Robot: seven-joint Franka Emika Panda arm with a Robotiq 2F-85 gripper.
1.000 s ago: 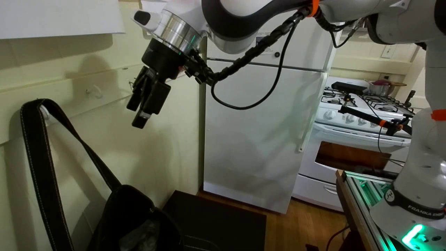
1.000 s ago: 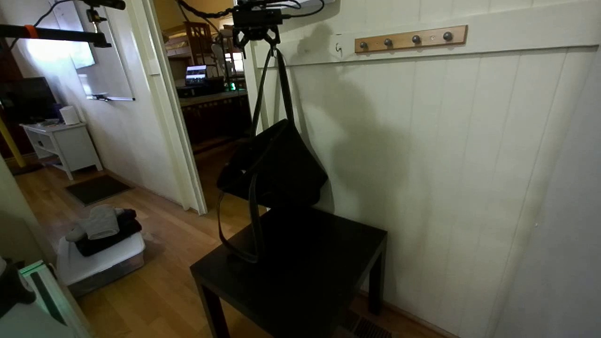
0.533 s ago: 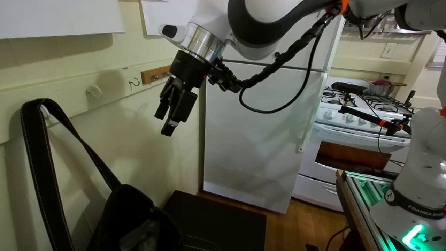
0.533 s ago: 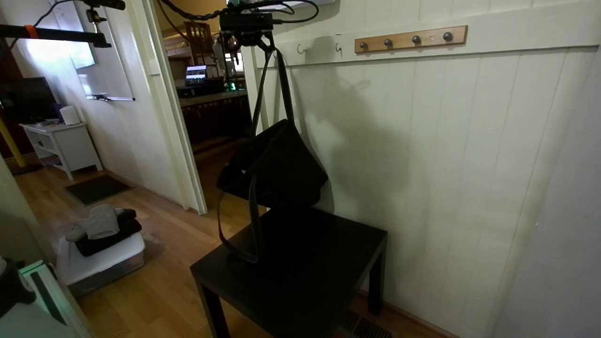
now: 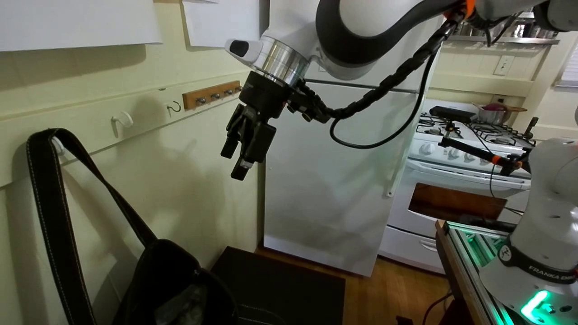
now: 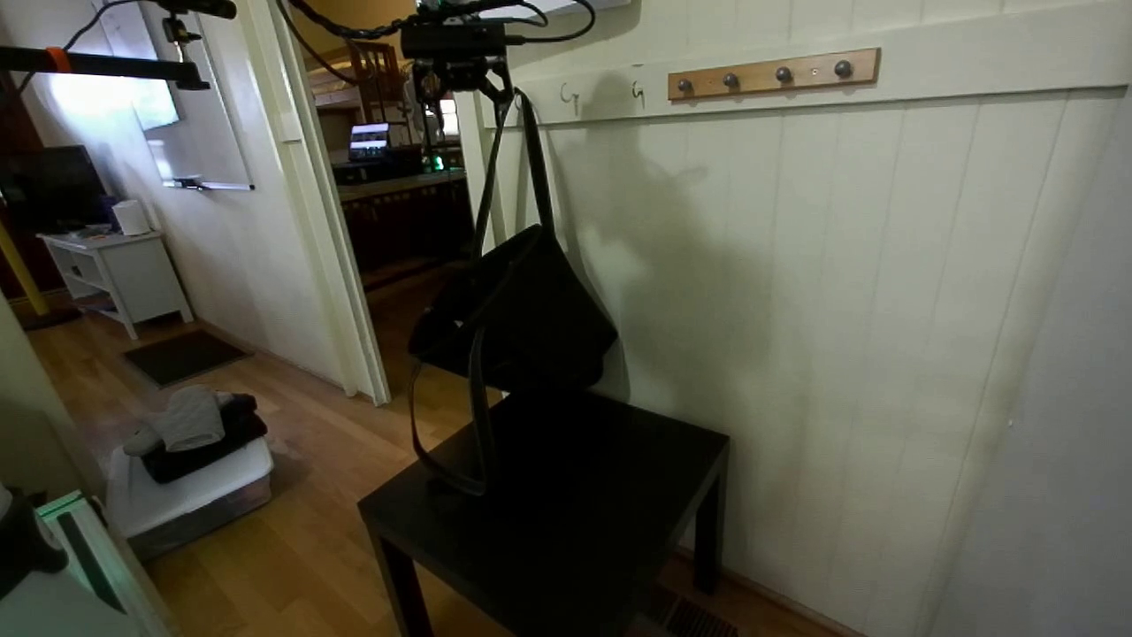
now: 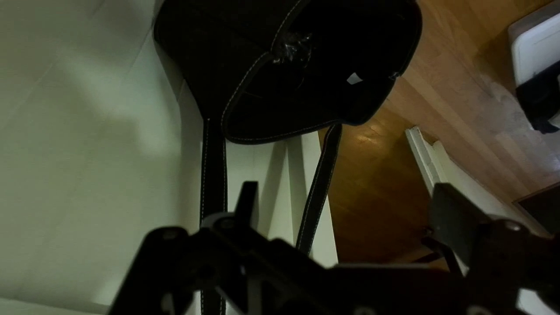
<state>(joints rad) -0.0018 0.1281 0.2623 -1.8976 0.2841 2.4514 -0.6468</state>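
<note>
Currently my tool [image 7: 347, 197] is spread wide, up in the air & apart fr the bag [image 6: 539, 310], which hangs by its strap [image 5: 51, 203] fr a wall hook [image 5: 58, 146], nr the tabletop [image 6: 584, 495].

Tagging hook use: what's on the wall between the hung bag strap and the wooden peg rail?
A white hook nearer the strap and a thin hook nearer the rail, both bare, seen in both exterior views.
</note>
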